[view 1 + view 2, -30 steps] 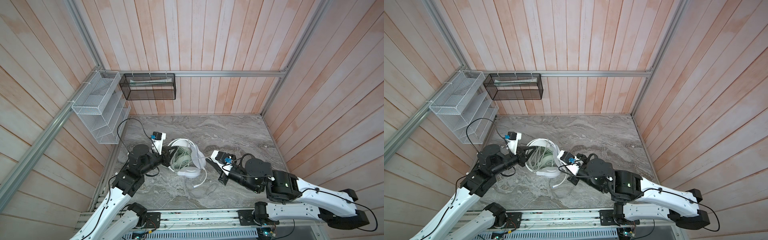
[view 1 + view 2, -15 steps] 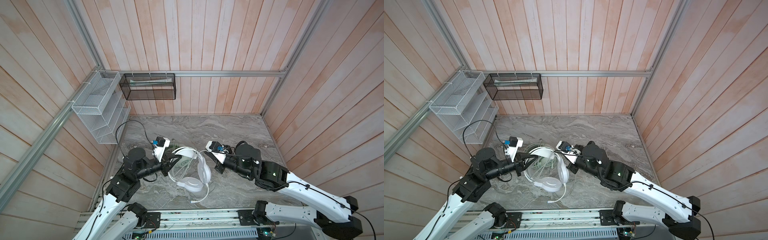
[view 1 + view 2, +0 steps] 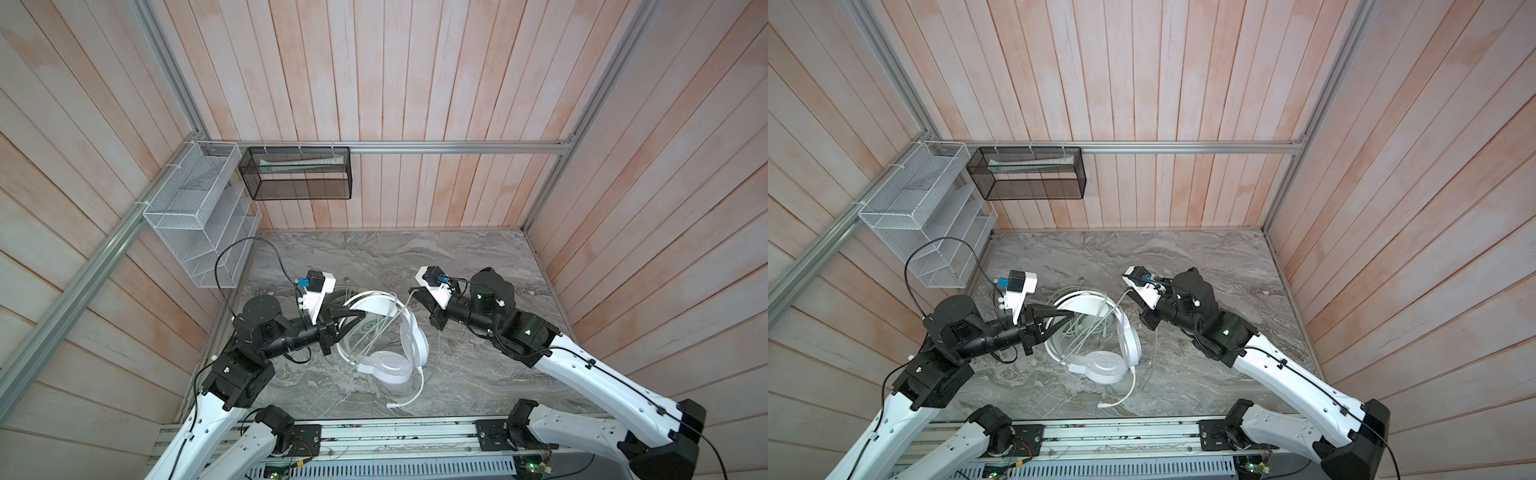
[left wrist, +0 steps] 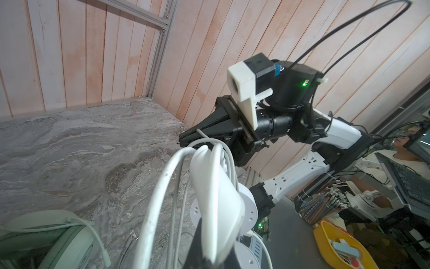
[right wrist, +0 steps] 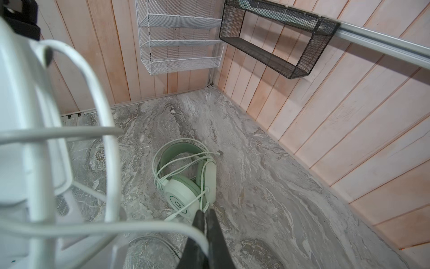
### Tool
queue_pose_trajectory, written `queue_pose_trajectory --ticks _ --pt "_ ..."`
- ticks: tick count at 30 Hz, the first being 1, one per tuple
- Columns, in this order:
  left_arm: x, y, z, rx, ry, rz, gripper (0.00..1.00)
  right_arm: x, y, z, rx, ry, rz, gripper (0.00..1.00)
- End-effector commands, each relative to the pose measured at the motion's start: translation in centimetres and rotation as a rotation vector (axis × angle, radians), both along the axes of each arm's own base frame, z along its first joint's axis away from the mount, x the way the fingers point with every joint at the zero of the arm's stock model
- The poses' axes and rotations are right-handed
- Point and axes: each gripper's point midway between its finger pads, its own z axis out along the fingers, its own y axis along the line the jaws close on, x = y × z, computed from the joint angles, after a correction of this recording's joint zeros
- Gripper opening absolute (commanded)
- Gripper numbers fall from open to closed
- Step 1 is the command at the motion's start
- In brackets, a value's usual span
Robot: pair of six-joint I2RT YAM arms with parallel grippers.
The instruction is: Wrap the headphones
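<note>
My left gripper (image 3: pixel 360 318) (image 3: pixel 1074 316) (image 4: pixel 215 258) is shut on the thin headband of the white headphones (image 3: pixel 390 365) (image 3: pixel 1104 365) (image 4: pixel 214 186), holding them tilted up off the table. Their cord loops over the band and runs up to my right gripper (image 3: pixel 411 291) (image 3: pixel 1126 296) (image 5: pixel 204 210), which is shut on it; the fingertips (image 4: pixel 186 139) pinch the thin wire. The plug end (image 3: pixel 390 404) hangs in the air at the front. The mint-green headphones (image 5: pixel 181 195) (image 4: pixel 58 235) (image 3: pixel 368 328) lie flat beneath, wound in their own cord.
A white wire rack (image 3: pixel 195 216) hangs on the left wall and a black mesh basket (image 3: pixel 297 174) on the back wall. Wooden walls close in the grey marble table (image 3: pixel 415 257) on three sides. The arms' base rail (image 3: pixel 395 432) runs along the front.
My right gripper has come down and moved back with the cord. My left gripper has drawn the white headband slightly towards the front, and the white ear cups have swung towards the front.
</note>
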Motion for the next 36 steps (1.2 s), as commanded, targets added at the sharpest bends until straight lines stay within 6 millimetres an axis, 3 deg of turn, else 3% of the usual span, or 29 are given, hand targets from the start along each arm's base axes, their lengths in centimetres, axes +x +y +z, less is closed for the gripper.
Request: queue_pose_trajectory --ticks 1,16,27,28,33,36 --pt "-2.9 -0.2 4.7 -0.102 -0.076 -0.12 0.0 1.2 -0.9 1.7 0.093 -0.053 -0.066 0.17" --pt "-3.0 0.4 10.1 -0.362 0.034 -0.119 0.0 -0.1 -0.4 -2.4 0.218 0.036 -0.013 0.35" --pt "0.1 1.7 12.9 -0.62 0.284 -0.036 0.0 -1.2 -1.0 -7.8 0.315 0.165 -0.021 0.43" --pt "0.5 2.0 13.0 -0.655 0.312 -0.031 0.0 -1.2 -0.9 -7.6 0.342 0.16 -0.012 0.44" --pt "3.3 3.0 12.1 -0.835 0.511 -0.005 0.0 -1.8 -0.6 -8.7 0.404 0.201 0.02 0.48" --pt "4.3 3.4 11.7 -0.879 0.546 0.025 0.0 -2.1 -0.7 -9.3 0.436 0.211 0.028 0.48"
